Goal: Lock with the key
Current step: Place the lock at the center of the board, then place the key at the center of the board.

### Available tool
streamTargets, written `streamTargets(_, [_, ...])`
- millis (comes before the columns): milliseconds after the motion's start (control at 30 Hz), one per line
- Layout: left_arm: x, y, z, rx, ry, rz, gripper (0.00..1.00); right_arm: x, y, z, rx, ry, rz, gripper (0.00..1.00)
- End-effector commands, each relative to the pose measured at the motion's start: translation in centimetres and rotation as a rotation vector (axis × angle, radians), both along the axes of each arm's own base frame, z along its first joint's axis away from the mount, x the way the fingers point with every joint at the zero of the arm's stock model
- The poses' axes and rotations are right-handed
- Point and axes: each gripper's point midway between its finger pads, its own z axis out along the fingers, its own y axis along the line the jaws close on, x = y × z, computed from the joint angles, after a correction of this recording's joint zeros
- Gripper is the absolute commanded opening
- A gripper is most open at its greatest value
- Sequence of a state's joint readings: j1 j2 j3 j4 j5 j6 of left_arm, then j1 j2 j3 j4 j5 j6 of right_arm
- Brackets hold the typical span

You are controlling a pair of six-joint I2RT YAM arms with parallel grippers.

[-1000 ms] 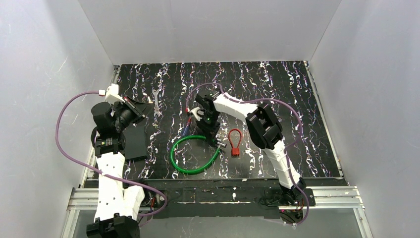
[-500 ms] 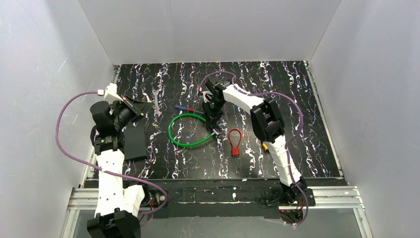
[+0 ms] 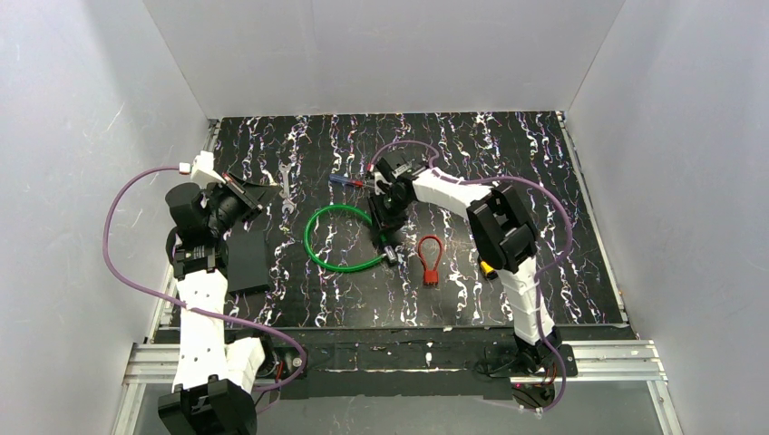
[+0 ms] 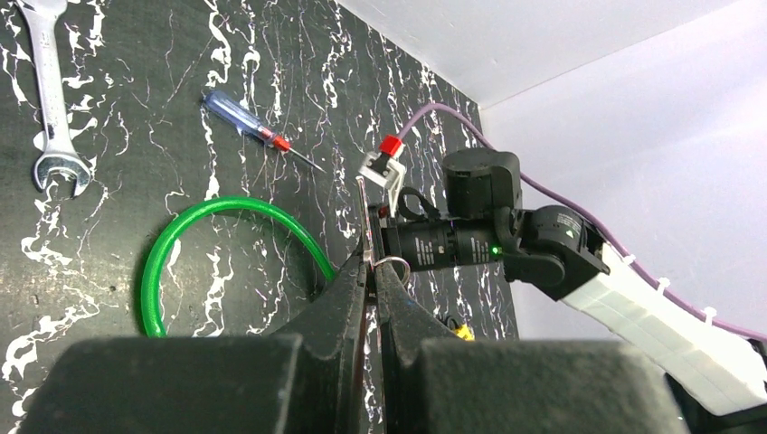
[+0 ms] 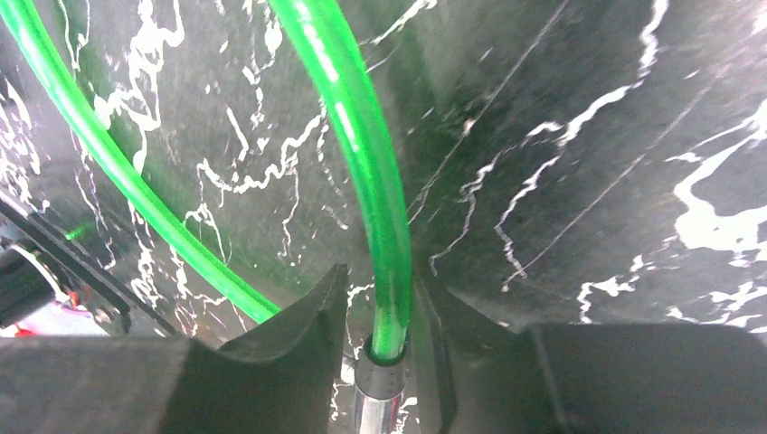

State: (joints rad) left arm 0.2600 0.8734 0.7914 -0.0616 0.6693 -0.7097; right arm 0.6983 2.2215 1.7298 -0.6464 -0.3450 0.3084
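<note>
Left gripper (image 4: pixel 371 277) is pinched narrow on the tiny silvery-white metal key (image 4: pixel 364 231). The key is a thin flat blade seen edge-on, sticking up past the fingertips, with a small wire ring just beside the tips. This gripper sits over the left side of the table (image 3: pixel 544 199), near a flat black rectangular pad (image 3: pixel 247 263). The key is too small to make out in the top view.

A small yellow and black block lies on the table right at the right arm's forearm, partly hidden by it. There is a dark mark on its face. The block is well apart from the left gripper and the key, with the green loop and the right gripper between them.

Right gripper (image 5: pixel 378 291) is closed narrow around the glossy green plastic-coated cable (image 4: pixel 226 202). Its black fingers sit either side of the tube, just above the silvery metal ferrule (image 5: pixel 378 391). The rest of the cable lies in a round loop on the table.

Other items:
- A silver open-ended metal spanner (image 4: pixel 47 99) lies at the far left.
- A screwdriver (image 4: pixel 231 113) with a translucent blue handle, a red collar and a thin shaft lies just beyond the loop.
- A red loop-shaped piece (image 3: pixel 429 275) lies just right of the right gripper, apart from it.

The table surface is matte black with white marbled veins.
</note>
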Motion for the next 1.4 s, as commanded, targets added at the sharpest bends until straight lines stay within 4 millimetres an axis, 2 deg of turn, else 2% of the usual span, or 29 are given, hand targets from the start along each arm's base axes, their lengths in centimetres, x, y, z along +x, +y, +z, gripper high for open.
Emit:
streamTargets(0, [-0.2,0.3,-0.2,0.034,-0.008,0.000,0.00,-1.2,0.8,2.4,0.068,-0.036,0.001,0.41])
streamTargets(100, [-0.3,0.3,-0.2,0.049,-0.012,-0.006,0.00,-2.4,0.6,2.8,0.092,-0.027,0.013,0.45])
streamTargets(200, [-0.3,0.2,-0.7,0.061,-0.003,-0.020,0.00,-3.7,0.6,3.3,0.123,-0.011,0.046,0.59])
streamTargets(267, [-0.2,0.2,-1.2,0.068,0.010,-0.028,0.00,-4.8,0.4,3.6,0.141,0.005,0.069,0.64])
streamTargets(400, [-0.4,-0.1,-2.0,0.091,0.020,-0.077,0.00,-6.5,0.2,4.9,0.186,0.004,0.121,0.67])
streamTargets(600, [-0.4,-0.5,-4.8,0.134,0.109,-0.181,0.00,-10.1,0.2,7.6,0.297,0.026,0.214,0.70])
streamTargets(700, [-0.4,-1.0,-5.8,0.165,0.134,-0.238,0.00,-10.9,0.2,8.8,0.348,0.016,0.242,0.71])
streamTargets(833, [-0.8,-2.8,-7.2,0.252,0.153,-0.345,0.00,-9.6,-0.1,11.2,0.356,-0.101,0.251,0.75])
streamTargets(933, [-1.1,-4.5,-9.0,0.362,0.187,-0.452,0.00,-6.9,-1.3,13.9,0.378,-0.201,0.206,0.82])
streamTargets(1033, [-1.4,-6.5,-10.8,0.427,0.248,-0.543,0.00,-3.8,-4.0,16.1,0.407,-0.274,0.115,0.89])
streamTargets(1133, [-1.4,-7.9,-13.0,0.463,0.329,-0.613,0.00,-2.1,-7.5,17.0,0.437,-0.307,0.009,0.98])
streamTargets(1233, [-1.7,-9.4,-15.0,0.510,0.384,-0.698,0.00,-1.7,-10.1,17.6,0.436,-0.372,-0.052,0.98])
streamTargets(1367, [-1.6,-10.6,-17.1,0.575,0.428,-0.769,0.00,-1.5,-12.5,19.0,0.423,-0.481,-0.103,0.98])
